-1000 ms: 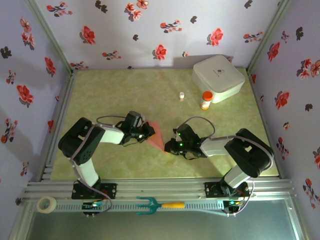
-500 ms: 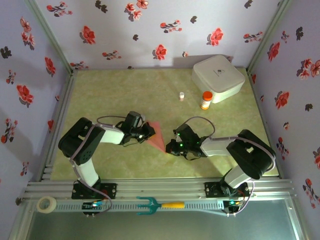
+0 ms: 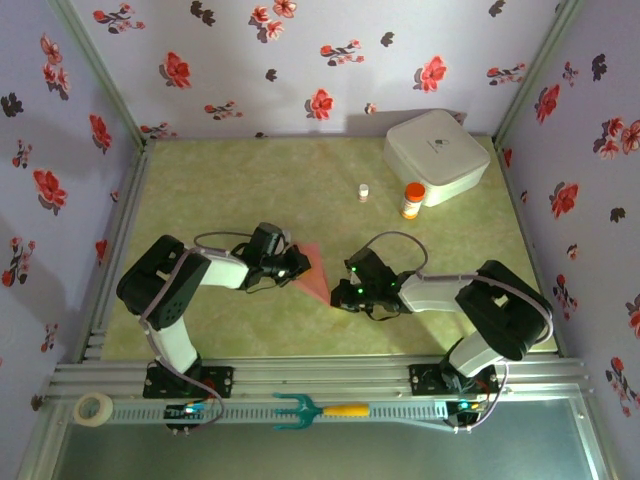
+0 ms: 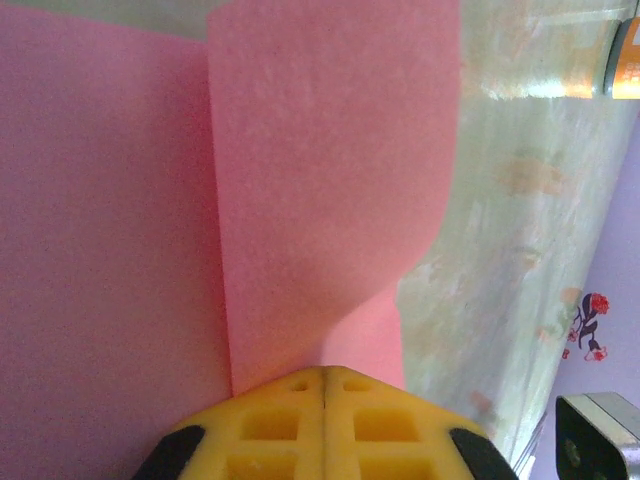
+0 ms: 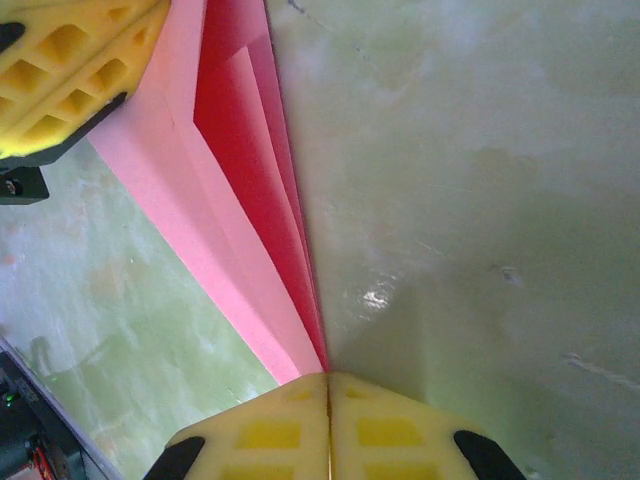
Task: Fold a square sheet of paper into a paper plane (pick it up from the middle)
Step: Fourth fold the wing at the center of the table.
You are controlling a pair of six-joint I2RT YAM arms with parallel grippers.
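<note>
Top external view has the salmon-pink paper plane [image 3: 313,271] lying on the green surface [image 3: 250,180], front middle, right between the two arms. From there the left gripper [image 3: 297,268] sits on its left side and the right gripper [image 3: 338,294] on its near pointed end. Left wrist cam: the yellow fingers [image 4: 270,425] are pressed together with pink paper coming out of the seam, one flap curling up. Right wrist cam: same deal, fingers [image 5: 262,432] closed, pinching the sharp tip where the folded layers meet. The white box [image 3: 436,150], orange-capped bottle [image 3: 412,200] and tiny vial [image 3: 364,192] sit close together, back right.
</note>
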